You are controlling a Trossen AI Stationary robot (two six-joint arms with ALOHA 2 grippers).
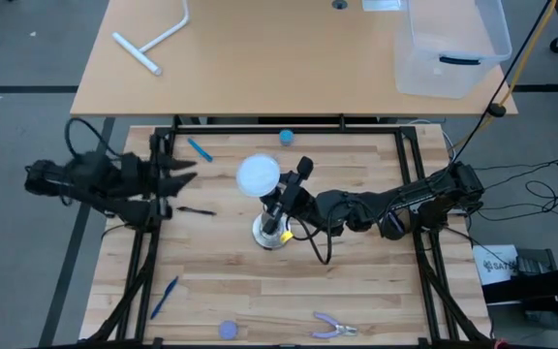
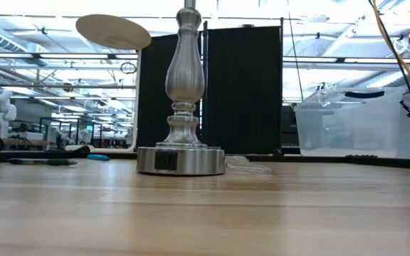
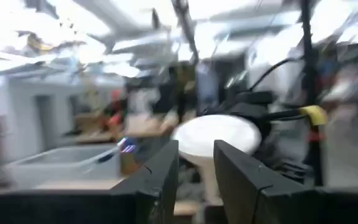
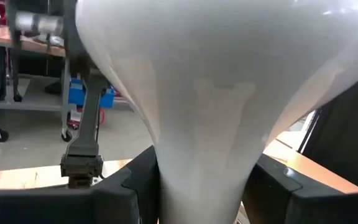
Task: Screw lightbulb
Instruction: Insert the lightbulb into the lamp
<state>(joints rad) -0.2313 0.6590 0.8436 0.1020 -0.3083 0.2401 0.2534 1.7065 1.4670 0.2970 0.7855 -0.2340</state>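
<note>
The white frosted lightbulb (image 1: 258,174) is held high over the table, beside the top of the silver lamp stand (image 1: 271,233). In the low view the globe (image 2: 112,32) is out of sight. My right gripper (image 1: 281,194) reaches in from the table's right and is shut on the bulb. Its wrist view fills with the bulb (image 4: 216,81). My left gripper (image 1: 190,179) is moving at the table's left edge, open and empty, pointing toward the bulb (image 3: 216,137). My right gripper pinches the bulb's narrowing taper (image 4: 201,155), below the globe, between its two fingers (image 4: 138,180), one on each side. The fingers come about level from the table's right. The bulb is lifted clear of the table; its screw neck is hidden behind the fingers.
A small blue ball (image 1: 286,137) and a blue pen (image 1: 200,149) lie at the far side and a black pen (image 1: 194,210) near my left gripper. Another blue pen (image 1: 163,296), a blue cap (image 1: 228,330) and pliers (image 1: 335,328) lie near the front edge.
</note>
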